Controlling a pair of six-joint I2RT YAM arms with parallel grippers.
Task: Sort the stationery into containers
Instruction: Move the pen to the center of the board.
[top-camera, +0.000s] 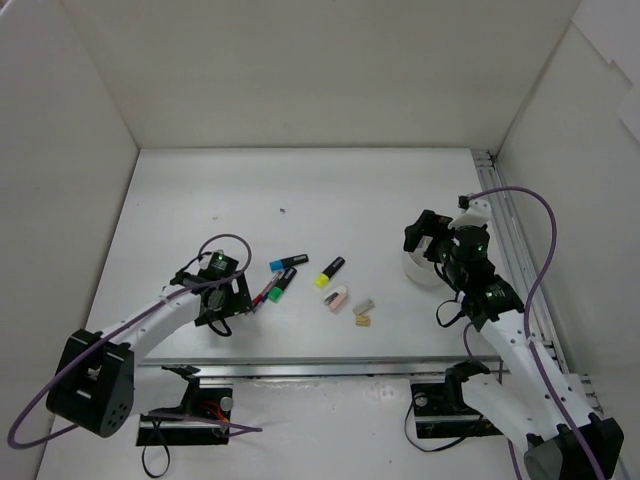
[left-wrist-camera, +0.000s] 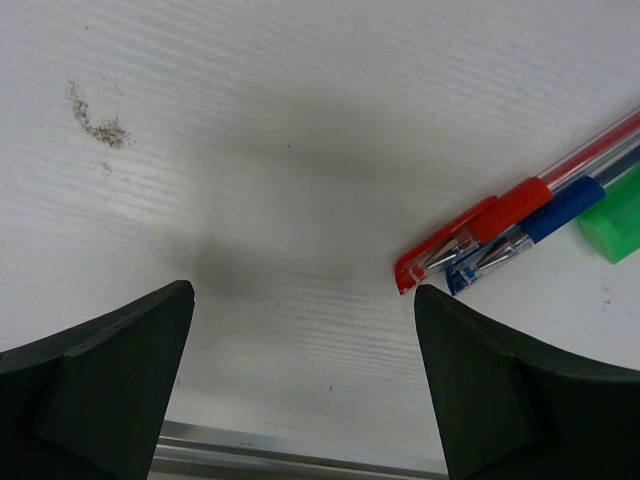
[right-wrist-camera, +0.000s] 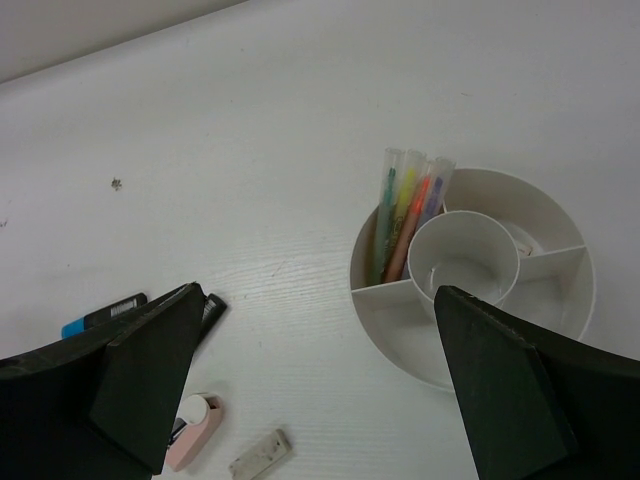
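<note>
The left gripper (left-wrist-camera: 302, 300) is spread wide and empty over the ribbed white table (left-wrist-camera: 300, 120). One matte black finger sits near the tips of the clear-barrelled red pen (left-wrist-camera: 480, 228) and blue pen (left-wrist-camera: 545, 212), which lie side by side. The right gripper (right-wrist-camera: 318, 300), also spread and empty, hangs near the round partitioned plastic tub (right-wrist-camera: 400, 352). Slim translucent pens (right-wrist-camera: 405, 210) lean in one compartment beside its central cup (right-wrist-camera: 462, 262).

table (top-camera: 300, 190): white, evenly lit | walls (top-camera: 300, 70): you see plain white panels beyond and beside it | rail (top-camera: 503, 215): metal, right of your right gripper (right-wrist-camera: 320, 295) | smudge (left-wrist-camera: 100, 125): grey, on the table ahead-left of your left gripper (left-wrist-camera: 302, 296)
</note>
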